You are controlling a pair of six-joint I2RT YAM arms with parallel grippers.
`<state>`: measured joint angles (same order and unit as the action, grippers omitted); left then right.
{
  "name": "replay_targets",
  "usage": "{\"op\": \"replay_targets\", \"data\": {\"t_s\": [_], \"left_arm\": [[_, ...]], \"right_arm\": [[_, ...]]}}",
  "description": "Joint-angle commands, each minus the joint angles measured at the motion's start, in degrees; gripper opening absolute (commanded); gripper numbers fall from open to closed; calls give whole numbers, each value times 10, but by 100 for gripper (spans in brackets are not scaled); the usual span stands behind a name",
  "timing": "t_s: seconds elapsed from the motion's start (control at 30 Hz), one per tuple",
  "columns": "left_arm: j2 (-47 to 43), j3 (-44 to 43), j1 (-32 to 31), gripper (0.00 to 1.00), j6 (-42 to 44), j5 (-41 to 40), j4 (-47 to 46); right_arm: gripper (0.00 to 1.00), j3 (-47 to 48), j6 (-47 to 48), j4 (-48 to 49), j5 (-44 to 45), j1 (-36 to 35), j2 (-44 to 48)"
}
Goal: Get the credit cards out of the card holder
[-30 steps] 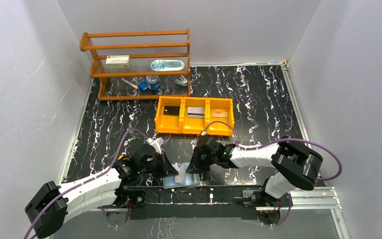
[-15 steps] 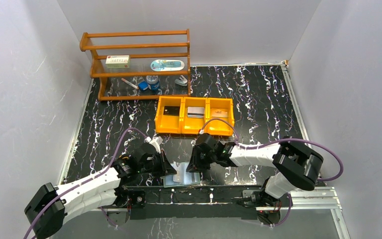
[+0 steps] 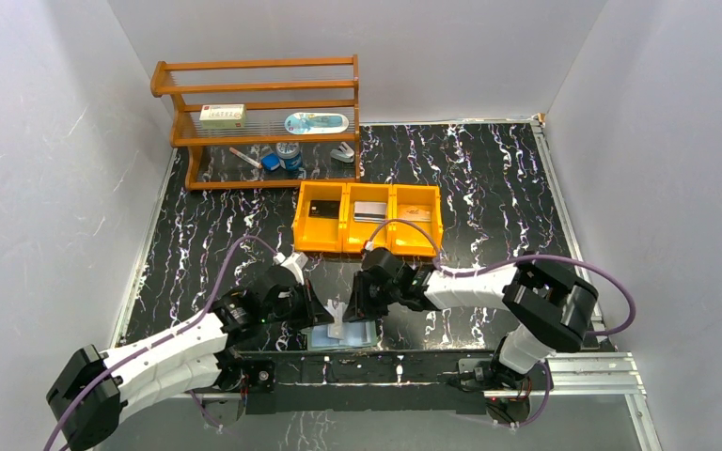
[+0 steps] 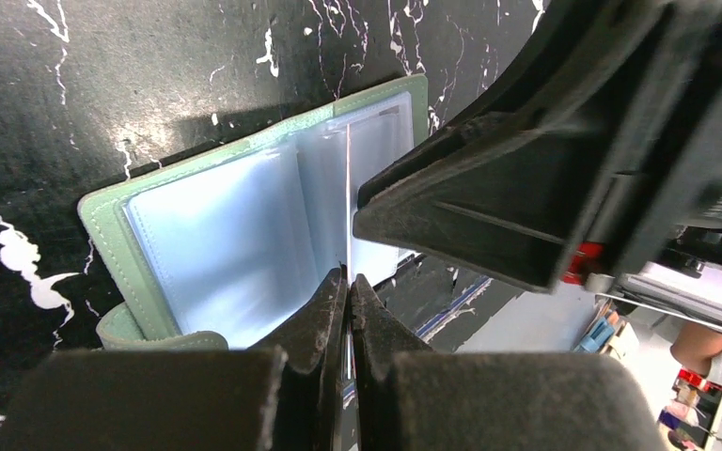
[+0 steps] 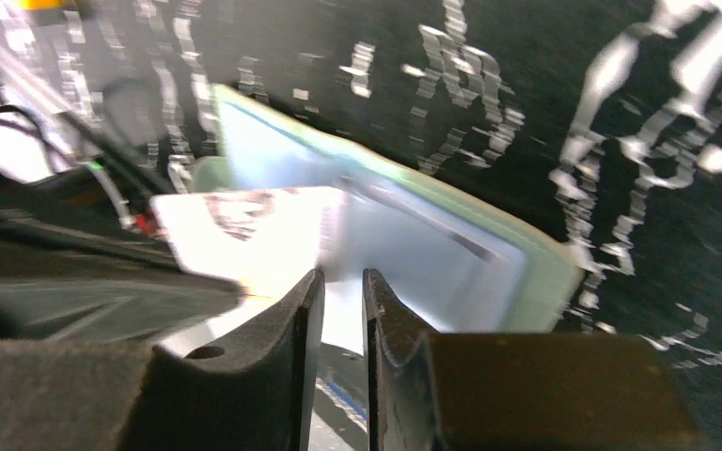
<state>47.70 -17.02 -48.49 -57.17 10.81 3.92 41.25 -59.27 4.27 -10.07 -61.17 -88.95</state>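
Observation:
The muted-green card holder point(image 3: 350, 339) lies open at the table's near edge, its pale glossy pockets point(image 4: 216, 225) facing up. One thin inner leaf point(image 4: 348, 178) stands upright, and my left gripper point(image 4: 348, 275) is shut on its upper edge. My right gripper point(image 5: 341, 279) hovers over the same leaf point(image 5: 244, 235) with a narrow gap between its fingers and nothing held. From above, the left gripper point(image 3: 322, 315) and right gripper point(image 3: 361, 308) flank the holder closely. A black credit card point(image 3: 321, 209), a silver-grey one point(image 3: 369, 210) and a tan one point(image 3: 415, 214) each lie in a tray compartment.
The orange three-compartment tray point(image 3: 368, 242) sits mid-table behind the grippers. A wooden rack point(image 3: 258, 89) at the back left holds a white box point(image 3: 222, 115) and small items. A metal rail point(image 3: 414, 362) runs along the near edge. Grey walls close both sides.
Both grippers have shifted slightly left and away from the near edge. The pocket leaf now stands more upright. The right fingers have parted a little.

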Motion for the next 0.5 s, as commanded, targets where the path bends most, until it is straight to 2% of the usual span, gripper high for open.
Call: {"op": "replay_targets", "data": {"t_s": [0.0, 0.13, 0.23, 0.37, 0.47], "left_arm": [[-4, -43, 1, 0, 24, -40, 66], [-5, -74, 2, 0, 45, -71, 121], [-16, -93, 2, 0, 57, -91, 146], [-29, -115, 1, 0, 72, -113, 170], [-31, -124, 2, 0, 82, -121, 175]], "right_arm": [[31, -31, -35, -28, 41, -2, 1], [31, -33, -43, -70, 73, -3, 10], [32, -33, -37, -65, 78, -3, 27], [35, -25, -13, -53, 85, -2, 61], [39, -9, 0, -94, 130, -2, 89]]}}
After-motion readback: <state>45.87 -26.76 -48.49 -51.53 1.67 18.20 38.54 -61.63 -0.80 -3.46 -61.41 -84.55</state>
